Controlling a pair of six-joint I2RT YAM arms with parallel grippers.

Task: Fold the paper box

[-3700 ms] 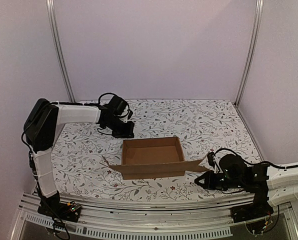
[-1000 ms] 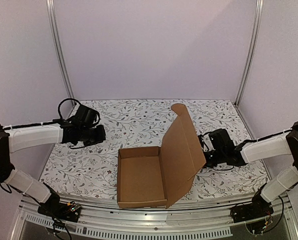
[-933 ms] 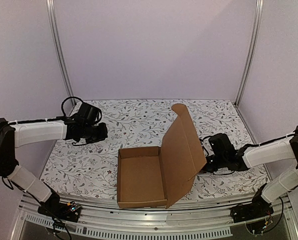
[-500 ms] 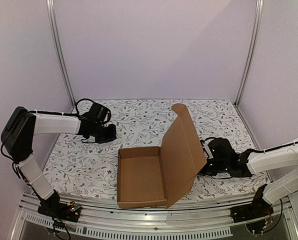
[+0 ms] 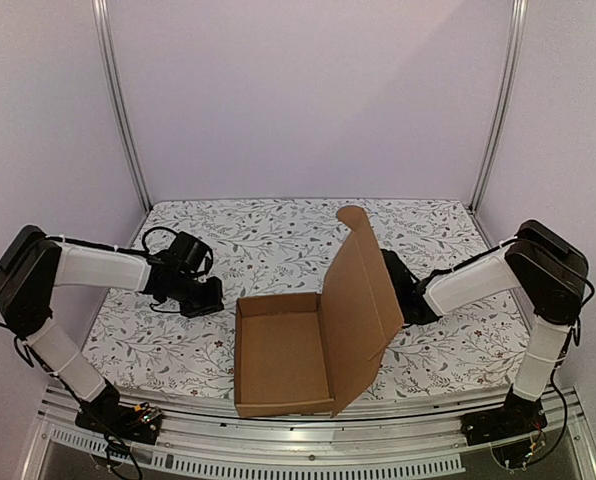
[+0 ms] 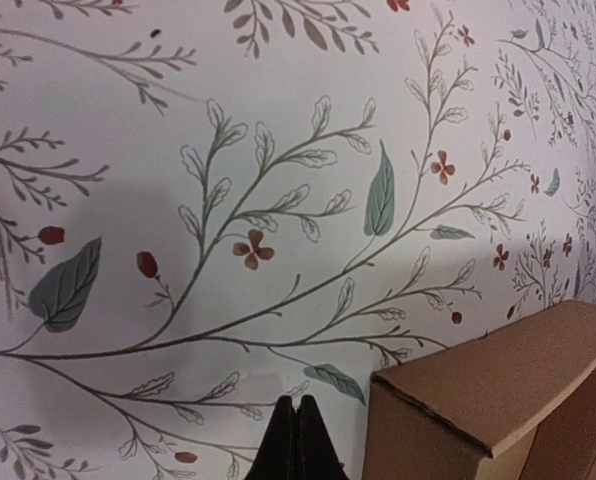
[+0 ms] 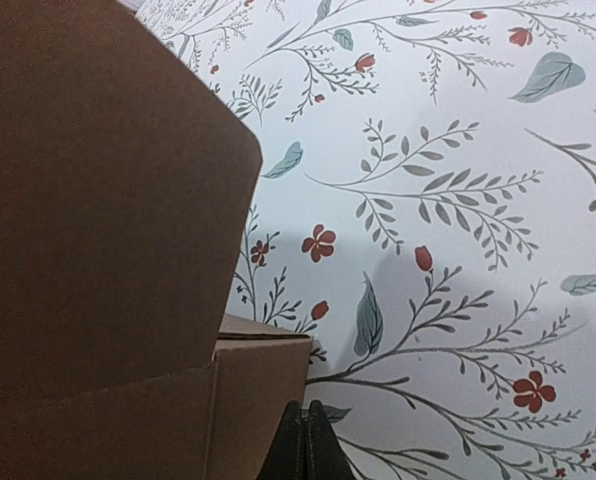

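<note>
Paper box (image 5: pixel 278 360), between left claw (image 6: pixel 296 432), right claw (image 7: pixel 303 430)

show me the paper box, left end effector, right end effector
paper box (image 5: pixel 278 360): top view, tray floor
left end effector (image 6: pixel 297 412): left wrist view, between shut fingertips
right end effector (image 7: pixel 306 415): right wrist view, between shut fingertips

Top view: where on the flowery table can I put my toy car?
The biggest bare patch is the back of the table, between the back wall and the raised lid. There is also room at the front left, beside the paper box. It is crowded by the box's sides, where the left gripper and right gripper sit close.
</note>
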